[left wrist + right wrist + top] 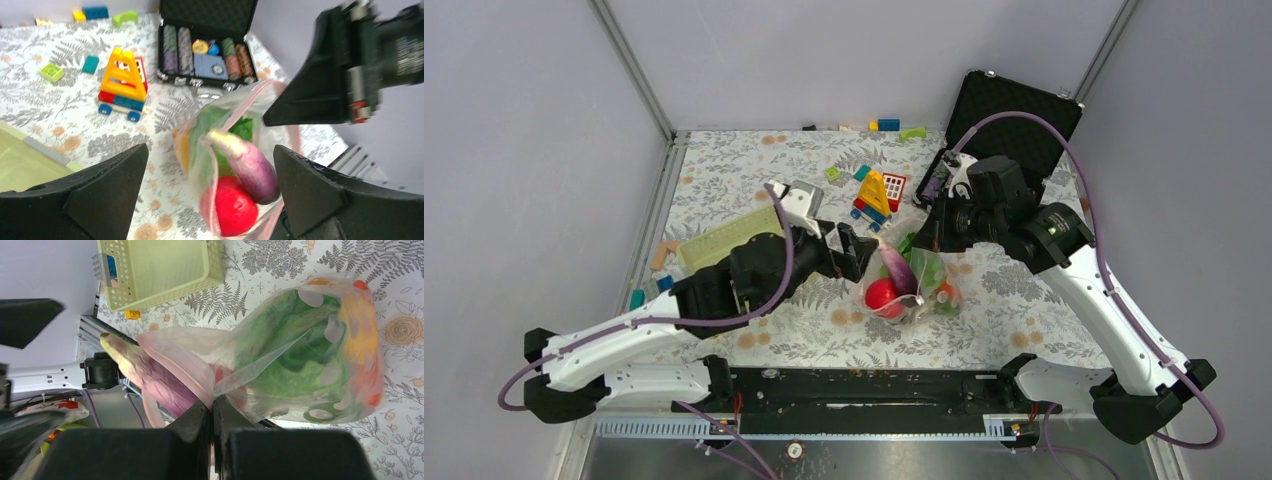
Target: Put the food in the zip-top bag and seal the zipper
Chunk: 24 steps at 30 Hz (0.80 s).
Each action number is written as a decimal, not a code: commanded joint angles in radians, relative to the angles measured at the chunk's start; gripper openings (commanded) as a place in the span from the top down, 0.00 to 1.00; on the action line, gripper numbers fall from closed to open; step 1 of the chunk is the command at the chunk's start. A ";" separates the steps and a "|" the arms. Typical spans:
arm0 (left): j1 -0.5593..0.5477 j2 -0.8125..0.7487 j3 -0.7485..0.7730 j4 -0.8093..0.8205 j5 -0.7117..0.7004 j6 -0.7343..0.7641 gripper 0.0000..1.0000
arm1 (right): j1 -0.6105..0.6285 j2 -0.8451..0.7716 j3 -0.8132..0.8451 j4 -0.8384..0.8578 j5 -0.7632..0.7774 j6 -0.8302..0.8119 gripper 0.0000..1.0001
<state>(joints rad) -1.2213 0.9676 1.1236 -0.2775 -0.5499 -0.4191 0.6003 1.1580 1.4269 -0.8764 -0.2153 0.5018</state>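
The clear zip-top bag (pixel 916 282) hangs bunched above the table between my two grippers, its mouth open toward the left arm. Inside it are a red round food piece (pixel 235 210), green leafy pieces (pixel 295 357) and a yellow-orange piece (pixel 182 147). A purple eggplant (pixel 252 165) lies in the mouth with its pale tip poking out. The pink zipper (pixel 182 365) strip hangs loose and unsealed. My left gripper (pixel 211 150) is open, its fingers either side of the bag's mouth without touching it. My right gripper (pixel 212 402) is shut on the bag's plastic near the mouth.
A pale green basket (pixel 724 238) lies left of the bag, behind the left arm. A black case of poker chips (pixel 205 50) stands open at the back right. A coloured block toy (pixel 874 195) and loose blocks (pixel 889 125) sit behind the bag.
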 commanded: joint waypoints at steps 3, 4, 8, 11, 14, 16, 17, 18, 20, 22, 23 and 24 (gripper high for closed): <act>0.080 0.046 -0.005 -0.091 0.219 -0.027 0.01 | 0.003 -0.028 0.014 0.099 -0.033 -0.012 0.99; 0.081 0.043 -0.017 -0.095 0.232 -0.029 0.01 | 0.002 -0.028 0.013 0.100 -0.032 -0.010 0.99; 0.083 0.000 -0.080 -0.090 0.247 -0.049 0.01 | 0.002 -0.025 0.007 0.098 -0.031 -0.003 0.99; 0.085 -0.049 -0.134 -0.069 0.271 -0.063 0.02 | 0.003 -0.020 0.004 0.098 -0.028 0.000 1.00; 0.086 -0.091 -0.182 -0.040 0.262 -0.074 0.06 | 0.002 -0.017 0.004 0.100 -0.047 0.001 1.00; 0.091 -0.091 -0.188 -0.041 0.237 -0.079 0.12 | 0.003 -0.015 0.006 0.101 -0.071 -0.006 1.00; 0.094 -0.085 -0.187 -0.038 0.222 -0.080 0.15 | 0.002 -0.016 0.007 0.101 -0.084 -0.013 1.00; 0.097 -0.077 -0.185 -0.031 0.211 -0.080 0.17 | 0.003 -0.017 0.005 0.103 -0.100 -0.022 1.00; 0.105 -0.053 -0.180 -0.005 0.213 -0.075 0.23 | 0.002 -0.022 -0.007 0.121 -0.130 -0.036 1.00; 0.112 -0.023 -0.167 0.012 0.219 -0.074 0.31 | 0.003 -0.025 -0.018 0.138 -0.157 -0.044 1.00; 0.116 -0.007 -0.162 0.021 0.228 -0.071 0.34 | 0.003 -0.026 -0.023 0.143 -0.169 -0.046 1.00; 0.121 0.006 -0.156 0.027 0.242 -0.070 0.36 | 0.003 -0.027 -0.024 0.147 -0.173 -0.048 1.00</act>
<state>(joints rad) -1.1156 0.9283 0.9382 -0.3302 -0.3222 -0.4923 0.6003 1.1580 1.4036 -0.8261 -0.3000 0.4793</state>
